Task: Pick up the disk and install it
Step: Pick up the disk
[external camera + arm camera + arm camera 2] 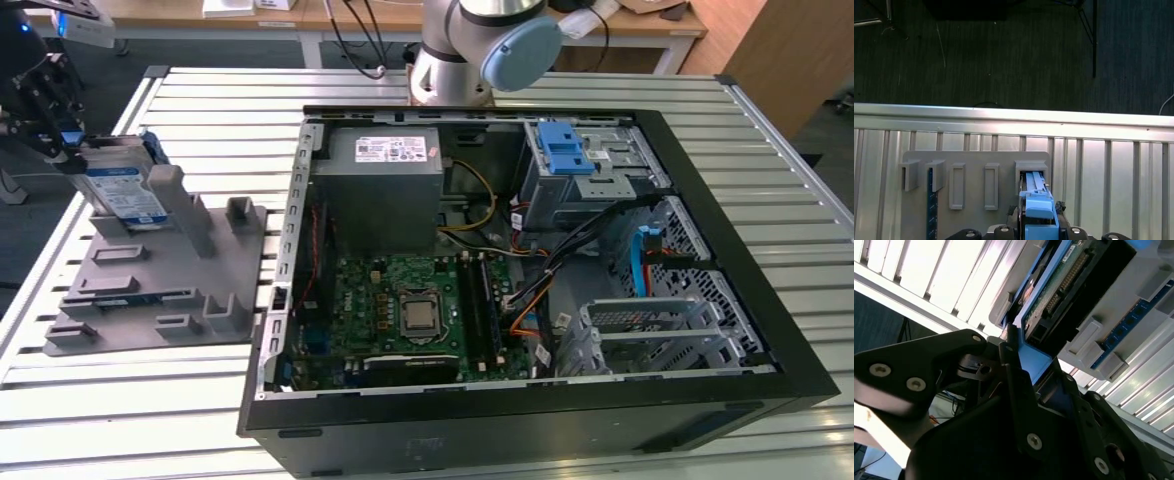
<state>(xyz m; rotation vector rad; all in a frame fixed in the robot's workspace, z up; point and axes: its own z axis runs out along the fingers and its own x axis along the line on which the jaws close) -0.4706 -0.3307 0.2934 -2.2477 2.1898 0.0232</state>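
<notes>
Some of the disk (123,192) hides behind a fixture post (174,205), its edge between the closing fingers of the end effector (70,148).

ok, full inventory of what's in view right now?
disk: 1, silver-grey with blue bracket, upright in a fixture plate slot, exterior view's left
fixture plate: 1, grey, on the table beside the case
computer case: 1, black, open, mid-table
power supply: 1, grey, inside the case
motherboard: 1, green, inside the case
drive caddy: 1, blue, inside the case
table: 1, silver, slatted, under everything
robot arm: 1, grey with blue cap, behind the case
gripper: 1, black, closing on the disk's upper end
</notes>
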